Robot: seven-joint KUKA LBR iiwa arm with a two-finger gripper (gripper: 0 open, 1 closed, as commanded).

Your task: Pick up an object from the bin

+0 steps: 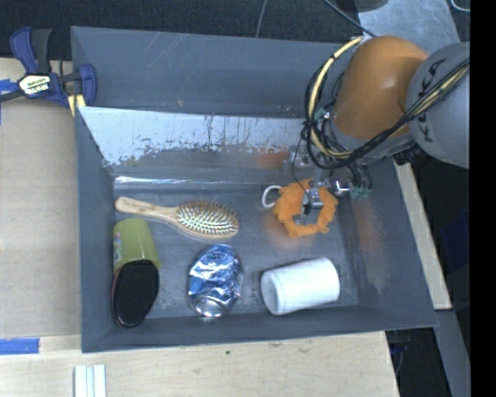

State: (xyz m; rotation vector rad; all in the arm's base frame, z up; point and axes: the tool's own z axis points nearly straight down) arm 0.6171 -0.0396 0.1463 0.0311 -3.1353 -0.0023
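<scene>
My gripper [312,203] is low in the bin's back right part, its fingers down on an orange ring-shaped soft thing [293,215] with a small white loop at its left. The fingertips sit over the ring's middle; whether they pinch it I cannot make out. A white cylinder [301,285] lies on its side just in front of the orange thing.
A wooden hairbrush [186,216] lies in the middle left. A crumpled blue and silver foil packet [214,279] is at the front centre. A green can with a black end [135,270] lies at the front left. The arm with its orange cover leans in from the right.
</scene>
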